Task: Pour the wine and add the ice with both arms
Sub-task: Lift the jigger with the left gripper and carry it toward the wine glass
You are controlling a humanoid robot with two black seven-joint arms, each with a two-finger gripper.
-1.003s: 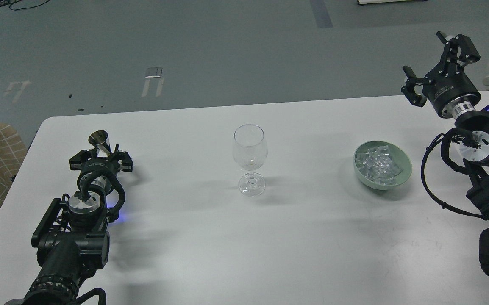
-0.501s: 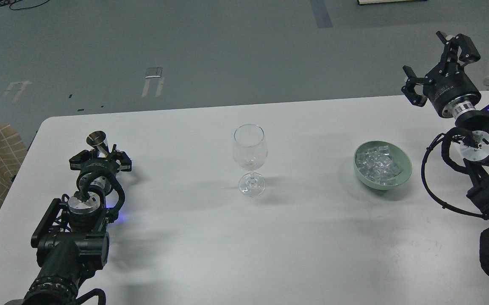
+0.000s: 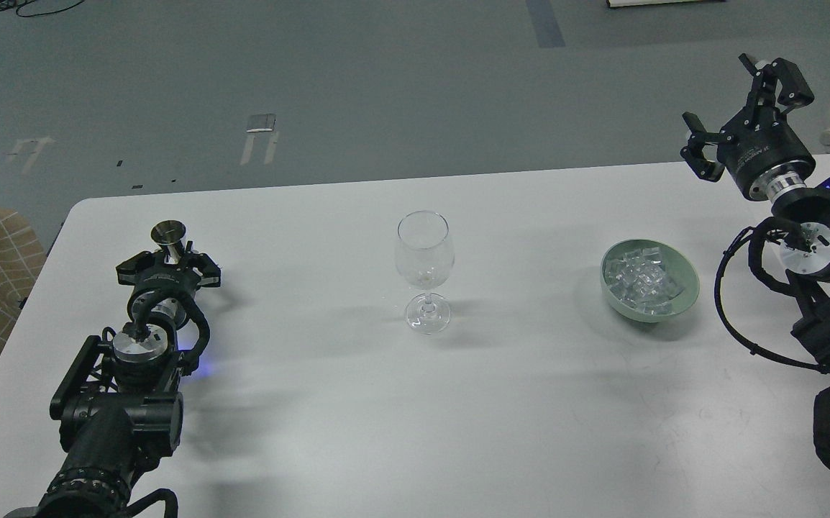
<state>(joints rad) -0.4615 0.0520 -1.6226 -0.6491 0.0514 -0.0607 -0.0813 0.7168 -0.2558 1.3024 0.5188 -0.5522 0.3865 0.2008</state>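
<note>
One glass (image 3: 424,270), one bowl (image 3: 685,286), one metal cup (image 3: 169,234) and two arms are seen on or over one white table (image 3: 386,417). The ice (image 3: 641,280), many small clear cubes, is heaped in the pale green bowl, which is placed at about 3 o'clock from the glass, well apart from it. The glass is set upright near the table's middle; no wine can be made out in it, only a faint speck low in its bowl. No stream of wine is seen anywhere.

The left arm is stretched low along the table towards 12 o'clock, at 9 o'clock from the glass. The left gripper (image 3: 168,267) is closed around the stem of the small metal cup, which is held upright with its open mouth up; its contents cannot be told.

The right arm is raised at the table's far right, at 1 o'clock from the bowl. The right gripper (image 3: 735,101) is spread wide and holds nothing.
</note>
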